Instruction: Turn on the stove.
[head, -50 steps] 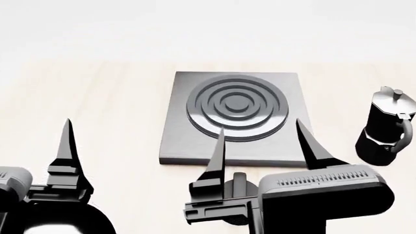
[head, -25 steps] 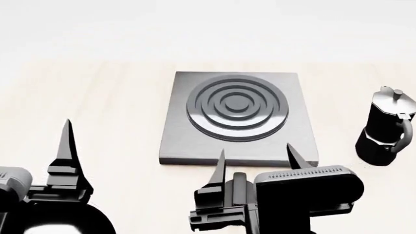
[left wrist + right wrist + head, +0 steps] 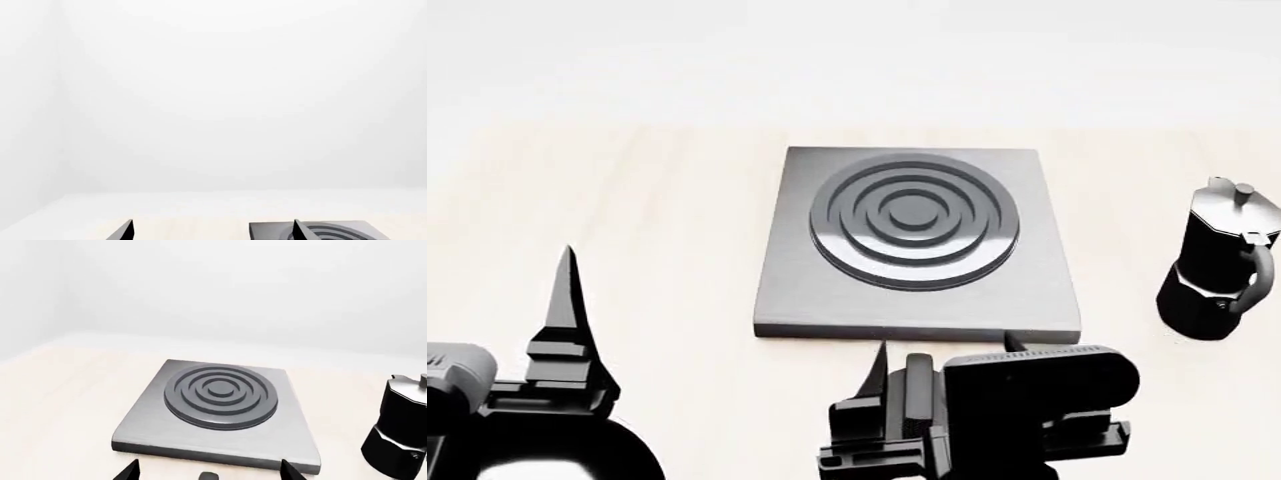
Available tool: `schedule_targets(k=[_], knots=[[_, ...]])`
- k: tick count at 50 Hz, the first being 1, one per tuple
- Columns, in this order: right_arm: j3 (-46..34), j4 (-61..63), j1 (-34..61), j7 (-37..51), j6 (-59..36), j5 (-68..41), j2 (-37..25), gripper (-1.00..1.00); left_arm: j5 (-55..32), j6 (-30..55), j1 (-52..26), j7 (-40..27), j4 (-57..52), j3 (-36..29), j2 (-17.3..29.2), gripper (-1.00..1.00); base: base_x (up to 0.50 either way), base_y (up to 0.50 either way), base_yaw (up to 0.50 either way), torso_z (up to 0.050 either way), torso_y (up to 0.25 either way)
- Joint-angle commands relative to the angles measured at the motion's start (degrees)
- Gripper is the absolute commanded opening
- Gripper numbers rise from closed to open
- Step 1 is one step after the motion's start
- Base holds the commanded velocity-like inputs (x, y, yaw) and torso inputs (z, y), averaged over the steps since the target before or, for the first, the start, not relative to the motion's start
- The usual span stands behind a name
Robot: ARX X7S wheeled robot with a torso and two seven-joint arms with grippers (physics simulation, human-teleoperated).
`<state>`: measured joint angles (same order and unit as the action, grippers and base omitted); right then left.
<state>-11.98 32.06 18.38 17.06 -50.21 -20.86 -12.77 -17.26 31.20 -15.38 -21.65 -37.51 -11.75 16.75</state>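
No text, label, brand, number or sign can be read on anything in view.

A flat square dark-grey metal stove plate [image 3: 917, 243] with raised concentric rings is seen on the pale wooden bench [image 3: 627, 220]. A small black knob [image 3: 918, 385] is flanked by the spread fingers of the right tool [image 3: 941, 352]. A black moka pot [image 3: 1217, 262] stands apart, right of the plate. The left tool [image 3: 562, 330] is only partly shown.
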Motion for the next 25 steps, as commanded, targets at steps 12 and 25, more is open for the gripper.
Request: schedule_targets(k=[12, 25], knots=[[0.85, -3.97, 1.18, 1.33, -3.16, -2.2, 1.38, 1.0, -0.37, -0.13, -0.34, -0.53, 0.32, -0.34, 0.34, 1.0, 0.0, 0.0, 0.0, 0.0, 0.0], [1.34, -6.06, 2.23, 2.76, -5.91, -3.13, 1.96, 1.0, -0.61, -0.19, -0.37, -0.79, 0.35, -0.63, 0.52, 1.0, 0.0, 0.0, 0.0, 0.0, 0.0]])
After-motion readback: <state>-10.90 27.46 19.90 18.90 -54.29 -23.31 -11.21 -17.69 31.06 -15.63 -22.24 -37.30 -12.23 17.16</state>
